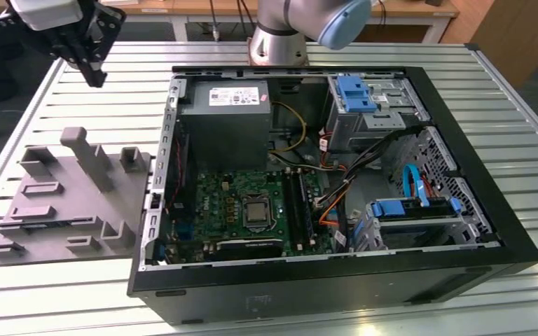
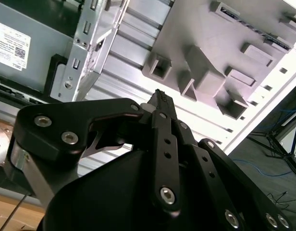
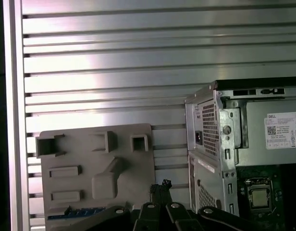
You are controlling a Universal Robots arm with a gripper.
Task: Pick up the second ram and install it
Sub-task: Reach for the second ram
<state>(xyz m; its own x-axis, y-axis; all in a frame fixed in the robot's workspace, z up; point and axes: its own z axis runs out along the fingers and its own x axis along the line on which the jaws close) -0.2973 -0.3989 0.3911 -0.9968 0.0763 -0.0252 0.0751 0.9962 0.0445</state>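
Hovering my fingers (image 1: 90, 70) pinched together, empty, exterior view's upper left; second ram (image 3: 76, 212), thin blue-green strip, lies in grey tray (image 3: 131, 166).

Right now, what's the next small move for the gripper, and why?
Probably carry the gripper over the grey holder, toward the second ram. In the exterior view it hangs above the slatted table beyond the holder, jaws shut on nothing. The first wrist view shows the blue-green stick lying in a slot at the holder's edge, apart from the fingertips.
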